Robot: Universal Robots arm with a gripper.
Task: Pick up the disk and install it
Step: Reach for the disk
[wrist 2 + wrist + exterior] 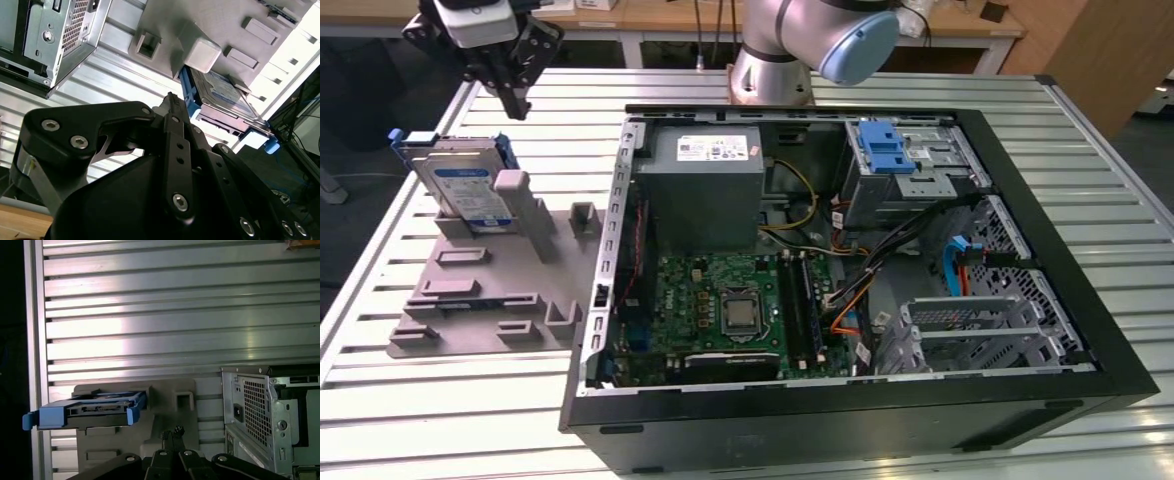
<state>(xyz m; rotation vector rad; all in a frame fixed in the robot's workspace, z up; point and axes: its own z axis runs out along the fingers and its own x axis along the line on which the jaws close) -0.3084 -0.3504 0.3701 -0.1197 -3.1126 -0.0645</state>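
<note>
The disk (464,190) stands on edge in a slot of a grey holder plate (487,300) at the exterior view's left, its white-and-blue label showing and a blue carrier frame around it. My gripper (518,108) hangs above and just behind it, pointing down, apart from it, shut with nothing between the fingers. In the first wrist view the disk (95,410) lies beyond the closed fingertips (171,432). In the second wrist view the disk (220,92) sits past the gripper (172,98).
An open computer case (854,405) lies on the slatted metal table (440,410), with a grey power supply box (707,190), a motherboard (720,305) and a drive cage with a blue latch (897,150). The arm's base (771,80) stands behind the case.
</note>
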